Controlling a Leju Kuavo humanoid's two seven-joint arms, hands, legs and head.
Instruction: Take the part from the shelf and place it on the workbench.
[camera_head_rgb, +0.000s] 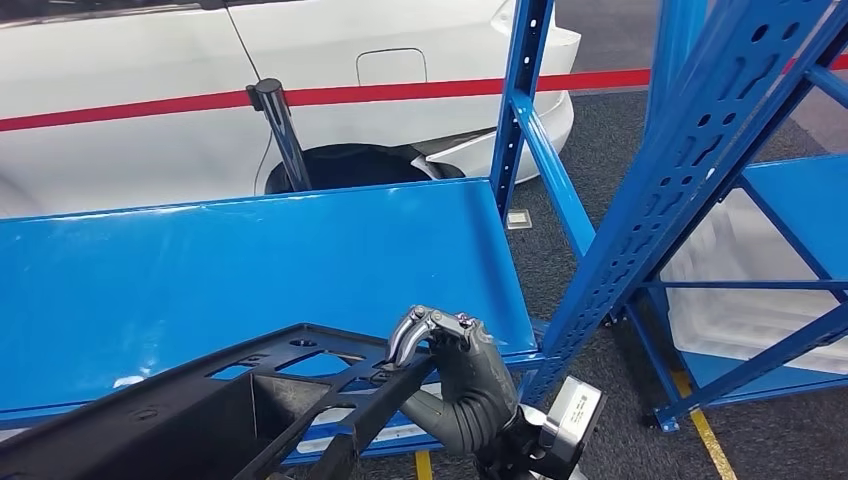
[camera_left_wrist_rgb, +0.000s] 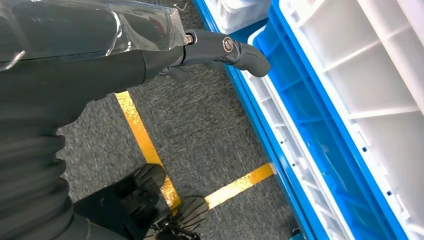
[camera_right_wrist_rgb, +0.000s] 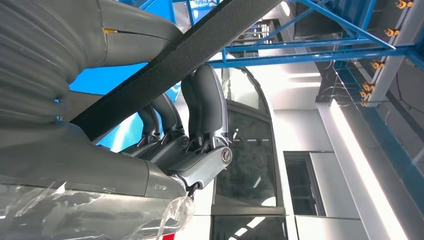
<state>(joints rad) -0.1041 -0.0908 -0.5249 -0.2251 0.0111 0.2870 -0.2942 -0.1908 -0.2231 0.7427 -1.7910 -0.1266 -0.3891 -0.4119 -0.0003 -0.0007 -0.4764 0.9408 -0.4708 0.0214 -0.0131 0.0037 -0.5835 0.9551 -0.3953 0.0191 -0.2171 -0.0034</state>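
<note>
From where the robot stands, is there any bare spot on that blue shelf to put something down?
Yes. Most of the blue shelf is bare, from its far edge by the white car across to the blue upright. The near edge is crowded: the black part lies over it, gripped by the right hand.

One black part (camera_head_rgb: 230, 395). Two robot hands: the right hand (camera_head_rgb: 455, 365) and the left hand (camera_left_wrist_rgb: 220, 50). Blue shelves, one white car (camera_head_rgb: 150, 100) (behind a single red tape barrier (camera_head_rgb: 400, 92)). Two yellow floor lines (camera_left_wrist_rgb: 145, 145).
</note>
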